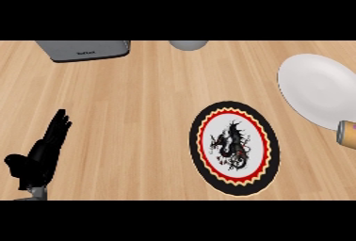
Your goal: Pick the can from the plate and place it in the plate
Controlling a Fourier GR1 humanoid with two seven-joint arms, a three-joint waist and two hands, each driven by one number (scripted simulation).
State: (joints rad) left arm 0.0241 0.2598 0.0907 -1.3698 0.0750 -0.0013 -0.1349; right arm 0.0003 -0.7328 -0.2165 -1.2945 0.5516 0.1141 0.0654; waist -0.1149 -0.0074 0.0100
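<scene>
The can [347, 134] lies at 3 o'clock, half off the white plate [316, 87], apart from the dragon plate [235, 148], while the left hand [42, 153] rests at 8 o'clock, fingers straight together.

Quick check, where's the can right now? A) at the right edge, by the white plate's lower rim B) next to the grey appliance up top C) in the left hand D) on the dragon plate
A: the can lies cut off at the view's right edge, at the lower rim of the white plate.

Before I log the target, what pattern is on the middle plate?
Black rim, red zigzag ring, black dragon on white: plate, head view.
</scene>
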